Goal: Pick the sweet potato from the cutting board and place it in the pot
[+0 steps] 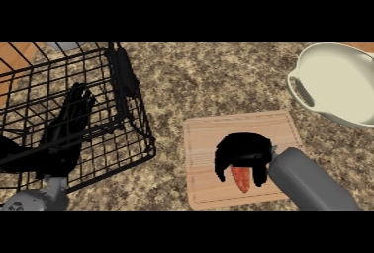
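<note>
On the left of a speckled brown counter stands a black wire basket. The robot's left hand shows there, dark against the wires, fingers up and straight, holding nothing; it appears to be resting out of the way while the other arm works.

Right of the basket, toward the near side, lies a pale wooden cutting board. The right hand is down on the board, reaching in from the lower right on its grey forearm. Its fingers are curled over the orange sweet potato, still open around the far end, so only the near, tapered end shows beneath the hand. The sweet potato seems to lie on the board (whether it has left the wood cannot be told).

At the far right sits the cream pot, tilted toward view and holding nothing, well apart from the board. It is the destination, so the hand would need to lift and carry its load far and right.
</note>
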### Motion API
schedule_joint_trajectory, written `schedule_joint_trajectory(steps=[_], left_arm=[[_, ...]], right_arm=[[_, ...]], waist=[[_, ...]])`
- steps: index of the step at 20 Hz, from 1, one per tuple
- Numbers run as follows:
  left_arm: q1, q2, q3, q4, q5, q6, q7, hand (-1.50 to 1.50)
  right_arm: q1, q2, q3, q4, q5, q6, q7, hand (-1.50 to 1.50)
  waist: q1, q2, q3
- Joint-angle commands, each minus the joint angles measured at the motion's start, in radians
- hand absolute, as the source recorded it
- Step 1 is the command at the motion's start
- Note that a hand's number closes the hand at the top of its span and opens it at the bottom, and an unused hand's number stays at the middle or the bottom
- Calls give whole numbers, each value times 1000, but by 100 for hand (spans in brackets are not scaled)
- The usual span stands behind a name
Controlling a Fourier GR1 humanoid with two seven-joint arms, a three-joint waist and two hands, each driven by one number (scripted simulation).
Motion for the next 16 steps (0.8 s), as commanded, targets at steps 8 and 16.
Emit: schedule_joint_trajectory(steps=[8, 16], left_arm=[[-76, 74, 135, 41, 15, -50, -27, 0], [-24, 30, 41, -43, -31, 15, -8, 0]], right_arm=[[77, -4, -80, -67, 13, -73, -29, 150], [-44, 67, -408, 70, -5, -170, 492, 150]], waist=[[-15, 17, 11], [-7, 30, 9]])
